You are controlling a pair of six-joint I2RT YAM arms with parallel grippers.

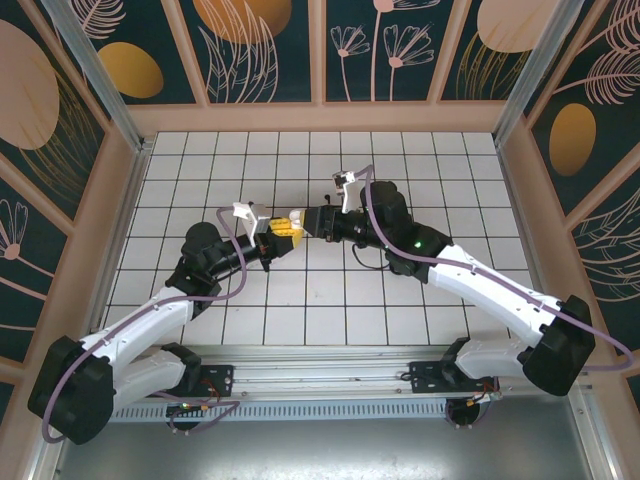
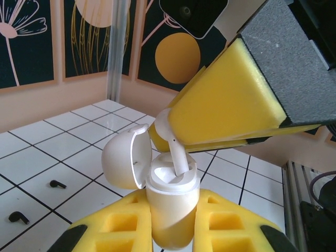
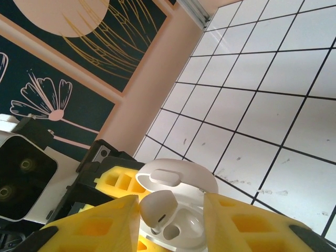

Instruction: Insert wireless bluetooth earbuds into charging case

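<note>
Left wrist: case point(image 2: 170, 205) clamped in left gripper point(image 2: 173, 226), right gripper point(image 2: 165, 126) parted around earbud point(image 2: 177, 155).

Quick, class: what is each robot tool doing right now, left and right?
Left tool: closed on the white egg-shaped plastic charging case.
Right tool: slightly open around the white plastic earbud, with a gap on one side.

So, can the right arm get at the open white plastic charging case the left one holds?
Probably yes: the left gripper holds the white charging case upright, lid swung back, and the right gripper is at its mouth around a white earbud.
</note>
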